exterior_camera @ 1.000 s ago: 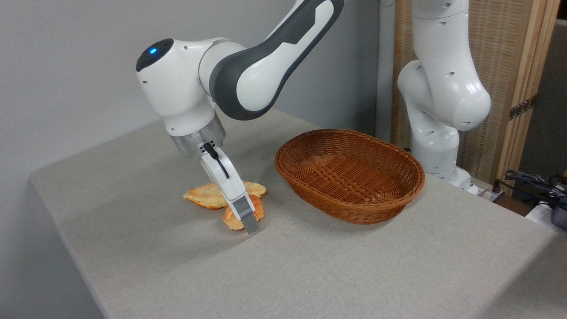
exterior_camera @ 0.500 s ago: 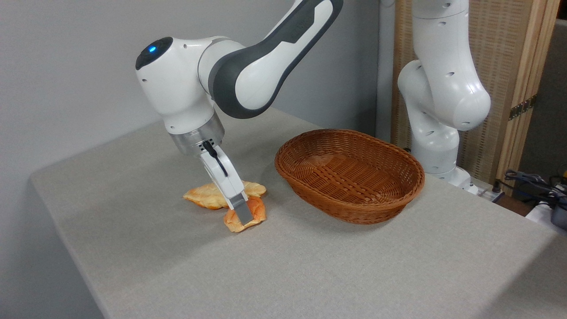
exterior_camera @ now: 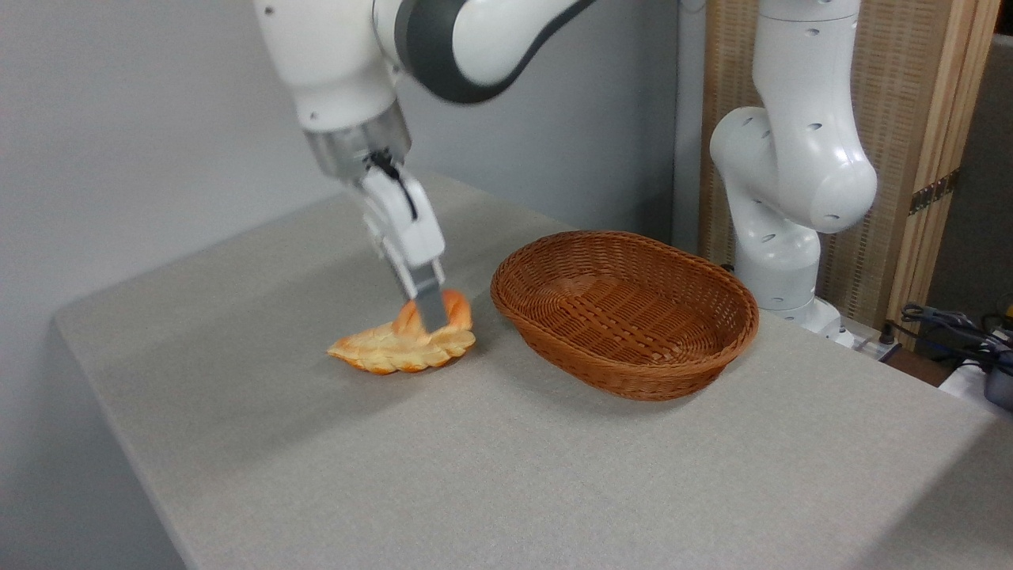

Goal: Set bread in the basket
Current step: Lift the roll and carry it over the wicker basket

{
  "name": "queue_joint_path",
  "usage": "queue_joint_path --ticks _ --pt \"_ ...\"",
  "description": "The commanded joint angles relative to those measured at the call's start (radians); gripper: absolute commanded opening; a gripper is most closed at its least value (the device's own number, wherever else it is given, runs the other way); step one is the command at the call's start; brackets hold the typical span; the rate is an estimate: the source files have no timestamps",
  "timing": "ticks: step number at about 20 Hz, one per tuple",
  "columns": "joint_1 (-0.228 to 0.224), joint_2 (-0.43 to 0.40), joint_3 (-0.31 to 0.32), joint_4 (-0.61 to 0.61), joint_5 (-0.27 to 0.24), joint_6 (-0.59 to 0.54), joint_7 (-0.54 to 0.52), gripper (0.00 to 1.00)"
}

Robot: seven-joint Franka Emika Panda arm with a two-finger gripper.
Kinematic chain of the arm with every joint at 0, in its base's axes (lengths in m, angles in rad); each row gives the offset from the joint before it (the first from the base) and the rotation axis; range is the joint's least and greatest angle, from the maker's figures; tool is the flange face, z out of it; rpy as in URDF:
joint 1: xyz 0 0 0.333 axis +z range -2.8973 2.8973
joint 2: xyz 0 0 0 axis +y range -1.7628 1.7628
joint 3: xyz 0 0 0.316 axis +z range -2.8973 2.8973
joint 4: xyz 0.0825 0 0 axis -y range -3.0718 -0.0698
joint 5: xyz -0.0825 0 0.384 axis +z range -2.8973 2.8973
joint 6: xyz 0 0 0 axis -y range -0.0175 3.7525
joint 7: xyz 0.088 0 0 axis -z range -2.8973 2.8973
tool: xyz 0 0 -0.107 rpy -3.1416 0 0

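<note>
The gripper [exterior_camera: 431, 317] is closed on the bread [exterior_camera: 453, 309], held in the air over the braided loaf [exterior_camera: 400, 348]. Carry it high enough to pass the rim of the basket [exterior_camera: 625, 309], to the right of the gripper.

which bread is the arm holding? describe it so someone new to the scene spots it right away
Start at the oval reddish-brown woven wicker basket on the grey table; just to its left hangs the white arm's gripper. Clamped at its tip is the small round orange-brown roll, raised off the table. Unlike the longer, paler braided loaf lying flat on the cloth below it, this one is compact, deeper orange and held in the air.
</note>
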Motion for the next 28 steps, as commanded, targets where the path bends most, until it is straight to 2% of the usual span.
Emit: queue_joint_path --ticks 1,4,5,6,8,16,25,28 --pt "-0.011 -0.073 0.001 -0.004 -0.049 -0.155 0.007 0.30" --pt "-0.013 -0.090 0.001 -0.009 -0.051 -0.284 -0.028 0.42" --pt "-0.013 -0.092 0.001 -0.019 -0.051 -0.324 -0.040 0.56" --pt "-0.014 -0.092 0.001 -0.034 -0.051 -0.356 -0.042 0.75" --pt "-0.016 -0.093 -0.001 -0.067 -0.051 -0.390 -0.042 0.99" --pt "-0.037 -0.064 -0.001 -0.111 -0.048 -0.357 -0.030 1.00" --pt "-0.068 -0.043 0.000 -0.110 -0.038 -0.338 -0.020 1.00" --pt "-0.070 -0.043 0.001 -0.069 -0.031 -0.298 -0.028 1.00"
